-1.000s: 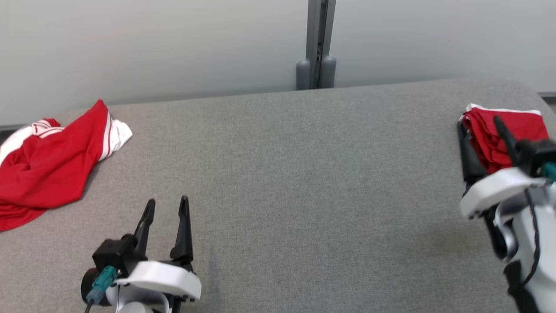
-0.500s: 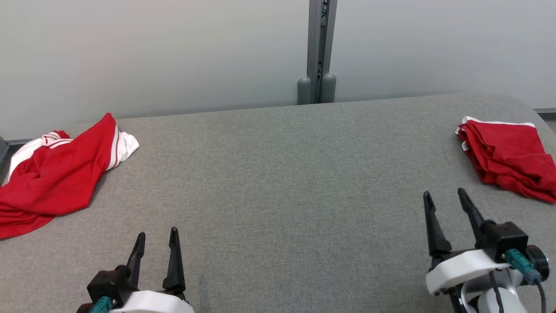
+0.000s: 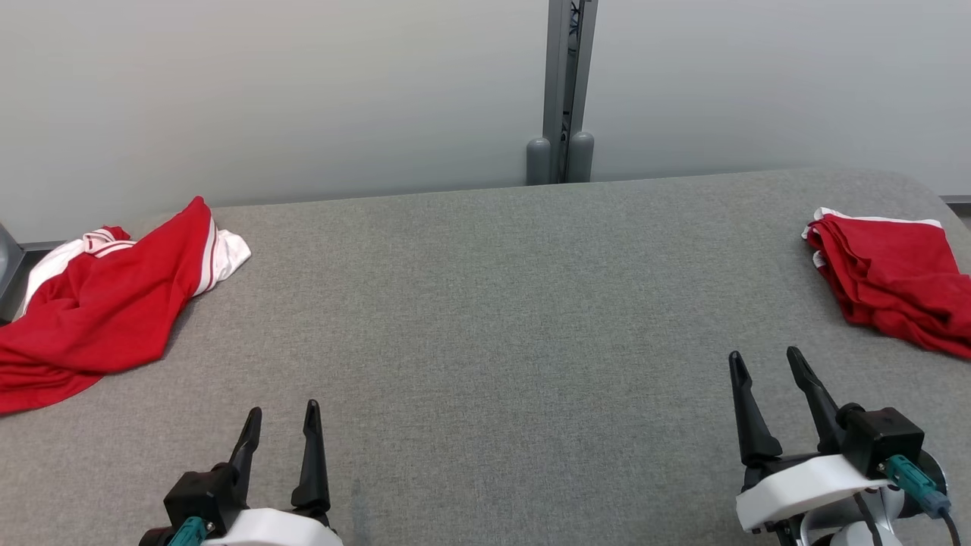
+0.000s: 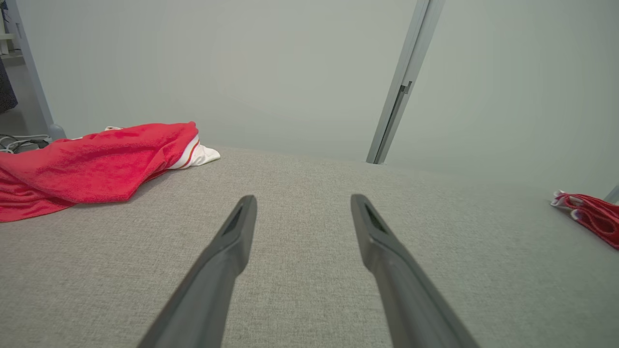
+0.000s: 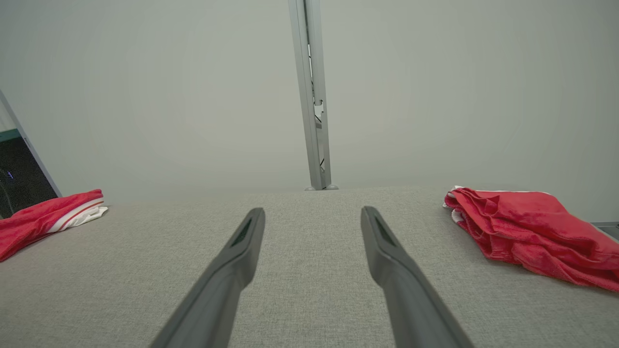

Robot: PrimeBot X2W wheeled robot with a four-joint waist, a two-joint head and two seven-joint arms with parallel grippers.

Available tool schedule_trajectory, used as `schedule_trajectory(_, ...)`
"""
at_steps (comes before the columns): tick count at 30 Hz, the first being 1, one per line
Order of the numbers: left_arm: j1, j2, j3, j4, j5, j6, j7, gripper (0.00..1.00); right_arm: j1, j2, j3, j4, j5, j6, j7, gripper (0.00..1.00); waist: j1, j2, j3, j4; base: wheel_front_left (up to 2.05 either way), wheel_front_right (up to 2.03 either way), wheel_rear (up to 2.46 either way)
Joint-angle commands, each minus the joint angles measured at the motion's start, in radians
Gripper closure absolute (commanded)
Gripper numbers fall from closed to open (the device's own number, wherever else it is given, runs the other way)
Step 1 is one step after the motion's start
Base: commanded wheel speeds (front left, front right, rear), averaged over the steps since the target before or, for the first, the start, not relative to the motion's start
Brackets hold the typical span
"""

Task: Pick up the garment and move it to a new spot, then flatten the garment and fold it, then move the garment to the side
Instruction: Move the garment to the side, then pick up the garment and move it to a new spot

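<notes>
Garment (image 3: 887, 280), red and folded, sits at the right edge of the frame on the grey table (image 3: 485, 318), well apart from the crumpled red-and-white garment (image 3: 98, 311) at far left. Left gripper (image 3: 284, 408) at lower left and right gripper (image 3: 763, 353) at lower right both have fingers spread apart, empty, pointing up the frame.

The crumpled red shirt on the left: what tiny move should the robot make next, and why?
Probably reach the left gripper toward the crumpled shirt. That gripper is open and empty, the shirt lies bunched on the table, and the other red shirt looks already folded.
</notes>
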Motion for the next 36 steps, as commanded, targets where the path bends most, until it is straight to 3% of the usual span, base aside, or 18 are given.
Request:
schedule_trajectory(1,-0.01,0.004,0.005,0.001,0.006,0.002,-0.005,0.0,0.012,-0.005,-0.003,-0.006,0.001,0.0,-0.003,0.0,0.0,0.0,0.0,0.001,0.0,0.0,0.0)
schedule_trajectory(19,-0.022,0.002,0.002,0.013,0.014,-0.009,-0.005,0.0,0.021,-0.005,-0.018,-0.023,-0.005,0.0,0.004,0.0,0.0,0.0,0.001,0.039,0.0,0.0,0.0)
schedule_trajectory(36,-0.032,0.002,0.014,0.003,0.03,-0.011,-0.005,0.0,0.016,-0.005,-0.017,-0.051,-0.012,0.0,0.007,0.0,0.0,0.0,0.009,0.369,0.0,0.0,0.0)
